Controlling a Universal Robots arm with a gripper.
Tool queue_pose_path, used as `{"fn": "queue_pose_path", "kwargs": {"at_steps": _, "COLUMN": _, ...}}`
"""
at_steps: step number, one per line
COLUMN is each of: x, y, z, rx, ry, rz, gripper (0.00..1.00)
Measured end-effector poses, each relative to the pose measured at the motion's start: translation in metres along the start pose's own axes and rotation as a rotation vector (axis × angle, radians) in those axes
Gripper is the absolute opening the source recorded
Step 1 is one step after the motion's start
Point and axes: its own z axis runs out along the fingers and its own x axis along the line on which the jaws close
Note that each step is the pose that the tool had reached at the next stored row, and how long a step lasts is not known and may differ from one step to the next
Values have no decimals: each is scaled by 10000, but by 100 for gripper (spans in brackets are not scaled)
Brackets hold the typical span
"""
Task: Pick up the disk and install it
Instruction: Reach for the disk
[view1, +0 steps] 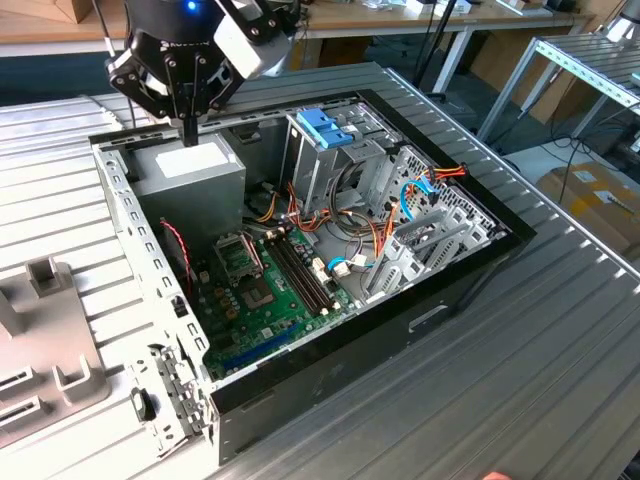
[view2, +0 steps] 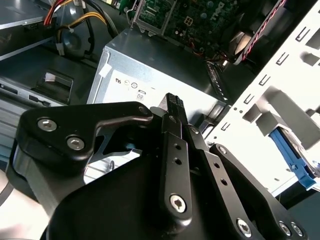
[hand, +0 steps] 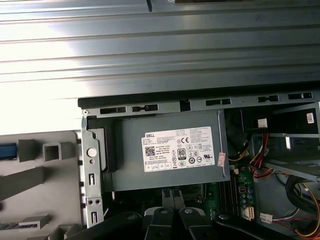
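Observation:
My gripper (view1: 190, 132) hangs over the back left corner of the open computer case (view1: 480, 262), just above the big grey box with a white sticker (view1: 192, 172). Its fingers are shut with nothing between them; in both wrist views the gripper (hand: 172, 198) (view2: 174, 103) points at that box (hand: 170, 155) (view2: 150, 60). A blue-framed flat piece with a silver edge, which looks like the disk (view2: 296, 159), lies beyond the case's perforated side wall (view2: 280, 95). A sliver of the disk's blue frame (hand: 7, 150) also sits in the grey holder (hand: 35, 180) beside the case.
Inside the case stand a tall metal cage with a blue plastic top (view1: 326, 130), the green motherboard (view1: 265, 300), and orange and blue cables (view1: 415, 190). The grey holder (view1: 50, 340) lies at the exterior view's left on the ribbed metal table (view1: 540, 380).

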Motion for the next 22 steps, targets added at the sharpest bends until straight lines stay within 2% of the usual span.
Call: {"fn": "queue_pose_path", "kwargs": {"at_steps": 22, "x": 52, "y": -4, "z": -1, "rx": 0, "ry": 0, "rz": 0, "gripper": 11}}
